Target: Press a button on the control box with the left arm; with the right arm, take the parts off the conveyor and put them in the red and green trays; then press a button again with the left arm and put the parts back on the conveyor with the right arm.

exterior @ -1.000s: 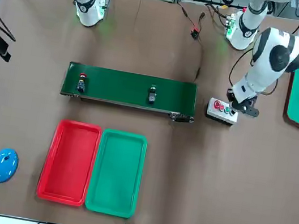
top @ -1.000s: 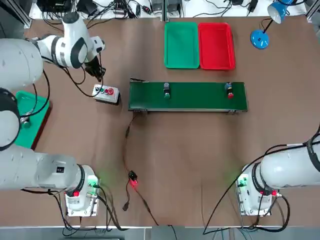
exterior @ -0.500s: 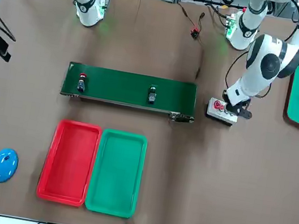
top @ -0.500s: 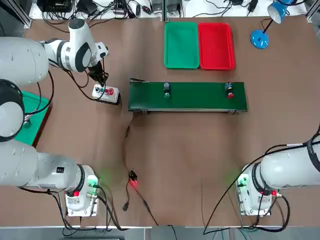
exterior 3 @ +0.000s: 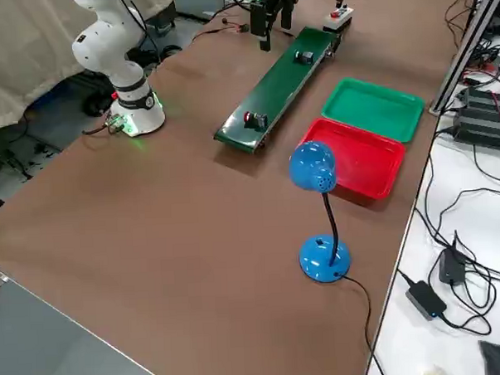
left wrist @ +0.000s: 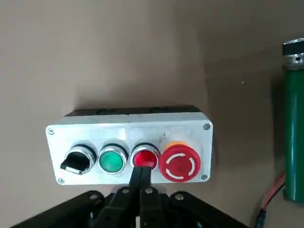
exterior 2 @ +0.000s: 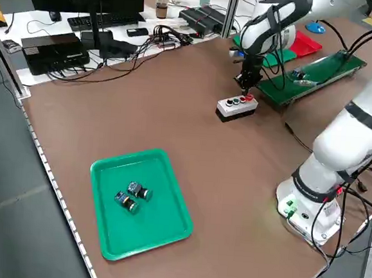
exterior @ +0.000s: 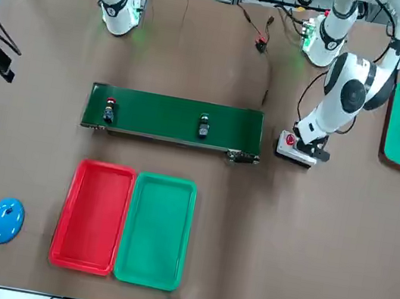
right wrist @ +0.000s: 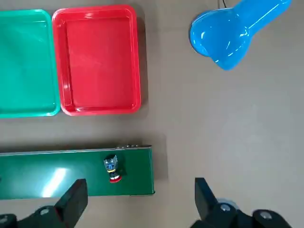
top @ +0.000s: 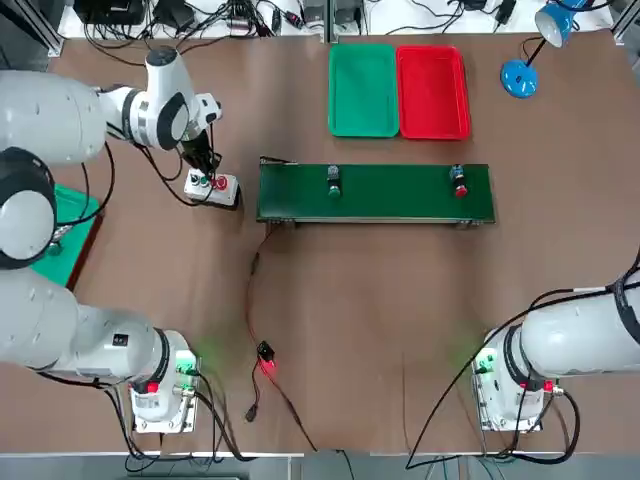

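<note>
On the brown table [top: 350, 330], the left hand [left wrist: 141, 170] overlies the control box [left wrist: 128, 147].

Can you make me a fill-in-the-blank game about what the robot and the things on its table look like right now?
The robot's left tool is over the ____ box with buttons.
The red tray sits right beside a ____ tray.
The long belt carries ____ small parts, one red-capped and one green-capped.
The desk lamp is coloured ____.

Missing words: control; green; two; blue.
</note>
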